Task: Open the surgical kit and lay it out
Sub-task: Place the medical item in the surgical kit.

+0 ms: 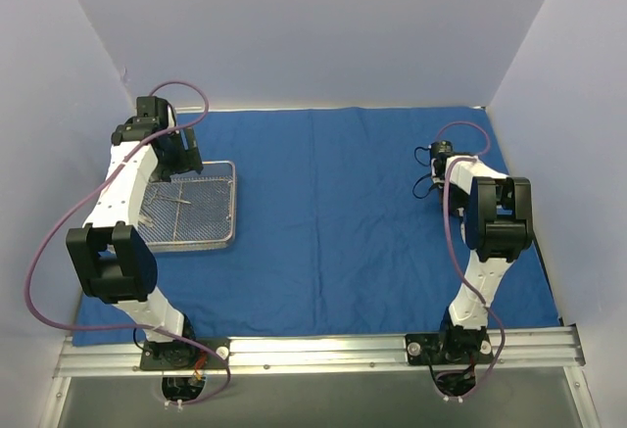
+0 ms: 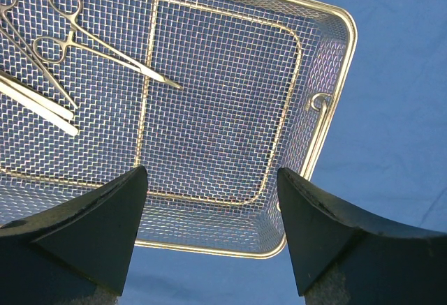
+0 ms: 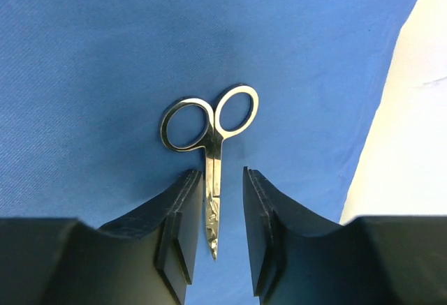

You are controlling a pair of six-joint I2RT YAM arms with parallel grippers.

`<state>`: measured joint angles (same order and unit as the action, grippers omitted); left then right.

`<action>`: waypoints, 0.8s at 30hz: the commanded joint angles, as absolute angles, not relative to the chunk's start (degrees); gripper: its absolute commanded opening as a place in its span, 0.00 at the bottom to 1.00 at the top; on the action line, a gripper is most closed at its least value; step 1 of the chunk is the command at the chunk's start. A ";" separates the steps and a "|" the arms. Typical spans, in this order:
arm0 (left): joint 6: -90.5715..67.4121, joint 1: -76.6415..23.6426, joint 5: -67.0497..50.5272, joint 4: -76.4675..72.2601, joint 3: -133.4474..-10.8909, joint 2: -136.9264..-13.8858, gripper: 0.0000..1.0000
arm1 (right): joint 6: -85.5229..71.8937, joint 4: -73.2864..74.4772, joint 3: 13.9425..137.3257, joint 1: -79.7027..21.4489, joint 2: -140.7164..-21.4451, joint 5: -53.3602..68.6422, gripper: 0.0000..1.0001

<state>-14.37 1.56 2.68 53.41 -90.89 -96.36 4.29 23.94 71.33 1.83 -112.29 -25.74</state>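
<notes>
Rail (image 1: 323, 350): silver, right along the 6 o'clock edge of the worktop, both arm bases bolted on.
Left arm (image 1: 122, 188): up from 7 o'clock, reaching out over the tray.
Right arm (image 1: 480, 252): up from 5 o'clock, elbow high, wrist bent down toward 11 o'clock.
Blue cloth wrap (image 1: 333, 222): opened out flat over nearly the whole worktop, lightly creased.
Wire-mesh tray (image 1: 234, 203): flat on the cloth at 9 o'clock, long sides running 9 to 3.
Left jaws: spread wide and gripping nothing, black fingers (image 2: 91, 228) hanging over one corner of the tray.
Ring-handled clamp (image 2: 122, 57): flat on the mesh, tip toward 4 o'clock in the left wrist view.
Flat tweezers (image 2: 59, 109): just beside the clamp, at its 8 o'clock, running off the picture's edge.
Scissors (image 3: 214, 155): out of the tray and well apart from it, flat on the blue under the right wrist. Rings to 12, tip to 6 in the wrist view, hidden from the top camera.
Right jaws: narrow, straddling the blades without pinching. Blue showing on the 3 o'clock side; whether the 9 o'clock finger (image 3: 174, 214) touches the steel, cannot tell.
Pale strip (image 3: 405, 144): past the cloth's edge at 3 o'clock in the right wrist view.
Walls (image 1: 313, 26): plain and pale, closing off 9, 12 and 3.
</notes>
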 commanded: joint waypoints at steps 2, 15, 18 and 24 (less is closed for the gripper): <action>-14.59 1.76 1.41 52.03 -92.11 -95.80 0.84 | 1.76 25.40 70.49 1.41 -113.73 -24.61 0.33; -19.07 4.57 2.37 52.64 -86.31 -91.15 0.84 | -7.01 33.38 79.70 -4.83 -106.26 -24.79 0.35; -21.35 6.32 2.37 53.87 -85.17 -90.88 0.84 | -9.48 36.91 86.56 -7.90 -106.17 -18.57 0.34; -25.92 7.56 6.94 61.61 -90.26 -95.96 0.79 | -15.64 36.04 92.55 -12.56 -102.40 -2.65 0.34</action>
<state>-22.26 7.14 4.14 57.32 -85.80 -94.08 -10.33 32.60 90.06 -10.85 -107.59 -12.12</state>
